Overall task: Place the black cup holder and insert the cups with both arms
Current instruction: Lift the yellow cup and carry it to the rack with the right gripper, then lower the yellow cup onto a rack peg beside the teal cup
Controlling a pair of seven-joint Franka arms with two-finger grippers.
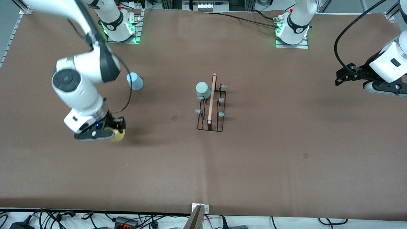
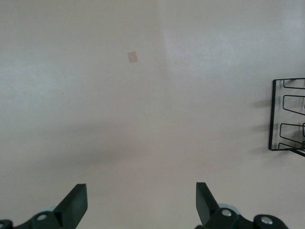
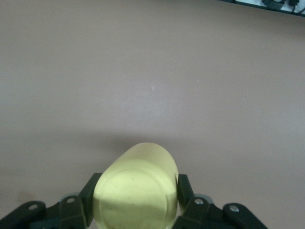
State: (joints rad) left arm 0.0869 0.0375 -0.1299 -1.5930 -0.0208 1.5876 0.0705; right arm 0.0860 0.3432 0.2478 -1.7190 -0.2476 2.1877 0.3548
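The right gripper [image 1: 115, 128] clamps the yellow cup [image 1: 118, 135] above the table [image 1: 286, 159] at the right arm's end; the blue cup [image 1: 134, 81] sits nearby. Mid-table, the black cup holder [image 1: 211, 108] carries the grey-green cup [image 1: 203, 90]. The left gripper [image 1: 341, 76] waits, fingers spread wide

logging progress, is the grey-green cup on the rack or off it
On it: the grey-green cup sits over a prong of the black cup holder, beside its wooden handle.
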